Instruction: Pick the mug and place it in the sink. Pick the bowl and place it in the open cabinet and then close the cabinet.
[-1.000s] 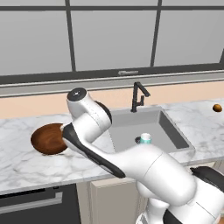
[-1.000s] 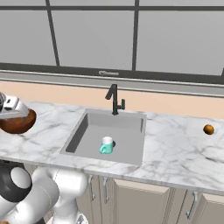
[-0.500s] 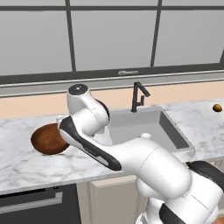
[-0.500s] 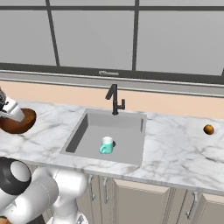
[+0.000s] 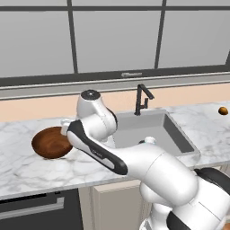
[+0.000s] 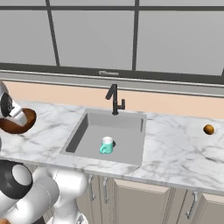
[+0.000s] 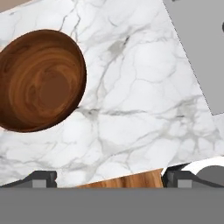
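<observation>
Gripper [image 7: 109,177] wide apart, holding nothing, looking down on bare marble counter [image 7: 144,100] beside the bowl [image 7: 40,79]. Over the last second the arm has barely moved, hovering by the bowl, so the bowl step looks under way. Mug [image 6: 106,145] sits upright in the sink [image 6: 127,127], so that half reads as done. Bowl rests on the counter left of the sink, partly behind the arm in both base views. Gripper probably not yet above the bowl. Small orange object [image 6: 209,129] far right.

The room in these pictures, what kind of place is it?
A kitchen, rendered: a sink with a black faucet set in a marble counter, a wooden bowl on it, windows behind.
</observation>
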You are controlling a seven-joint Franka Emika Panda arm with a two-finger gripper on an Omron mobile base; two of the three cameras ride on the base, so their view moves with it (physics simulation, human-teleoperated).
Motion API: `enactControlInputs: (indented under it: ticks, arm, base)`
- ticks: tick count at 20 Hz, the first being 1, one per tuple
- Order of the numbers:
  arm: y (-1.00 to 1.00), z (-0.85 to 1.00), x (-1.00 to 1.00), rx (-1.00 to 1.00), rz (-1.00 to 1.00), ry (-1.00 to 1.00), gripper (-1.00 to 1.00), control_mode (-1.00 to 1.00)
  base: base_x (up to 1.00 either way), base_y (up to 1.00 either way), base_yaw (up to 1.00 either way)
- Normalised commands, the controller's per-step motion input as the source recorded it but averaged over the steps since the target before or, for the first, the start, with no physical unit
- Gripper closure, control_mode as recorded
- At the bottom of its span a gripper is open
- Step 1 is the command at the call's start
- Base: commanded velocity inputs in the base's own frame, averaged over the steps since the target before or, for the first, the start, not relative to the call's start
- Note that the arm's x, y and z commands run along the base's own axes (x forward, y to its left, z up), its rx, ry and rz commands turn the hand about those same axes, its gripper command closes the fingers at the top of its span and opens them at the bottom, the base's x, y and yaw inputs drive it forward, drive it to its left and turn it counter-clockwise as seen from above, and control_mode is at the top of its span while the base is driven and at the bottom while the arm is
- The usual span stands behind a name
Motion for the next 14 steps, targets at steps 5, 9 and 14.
enactControlInputs:
  ticks: [5, 9, 14]
  arm:
    - [0.00, -0.18, 0.13, 0.10, 0.00, 0.03, -1.00, -1.00]
    - [0.00, -0.10, 0.32, 0.05, 0.00, 0.08, -1.00, -1.00]
    - [0.01, -0.07, 0.37, 0.01, 0.00, 0.05, -1.00, -1.00]
  base:
    - [0.00, 0.00, 0.00]
    - [0.00, 0.00, 0.00]
    - [0.00, 0.00, 0.00]
